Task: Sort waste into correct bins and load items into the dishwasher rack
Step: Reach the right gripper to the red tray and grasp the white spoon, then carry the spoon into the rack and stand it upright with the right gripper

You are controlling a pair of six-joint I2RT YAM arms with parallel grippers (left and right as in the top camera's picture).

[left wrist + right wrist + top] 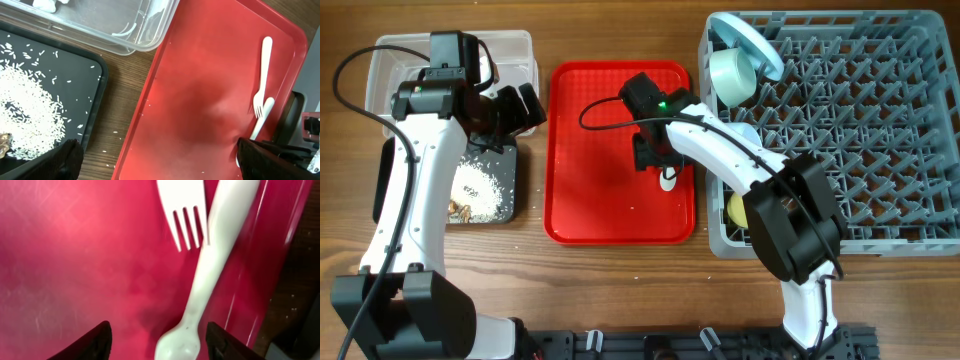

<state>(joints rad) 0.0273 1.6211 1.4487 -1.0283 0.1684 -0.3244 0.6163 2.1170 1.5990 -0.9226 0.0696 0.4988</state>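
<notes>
Right pincer (pixel 160 342) gapes wide over spoon (pixel 210 270) and fork (pixel 186 205); left pincer (pixel 166 162) wide too.

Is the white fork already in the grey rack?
No, the fork lies on the red tray, its tines beside the spoon.

The right end effector (pixel 160 342) hangs low over the red surface (pixel 75 255), its two dark fingers (pixel 95 342) spread wide at the bottom of the view. Between them lies the rounded end of the white spoon (pixel 215 265), clear of both. The spoon slants up toward the surface's right edge. The white fork (pixel 185 210) lies just beside it, tines pointing down. Past the raised rim (pixel 280 240) shows brown wood (pixel 300 295).
</notes>
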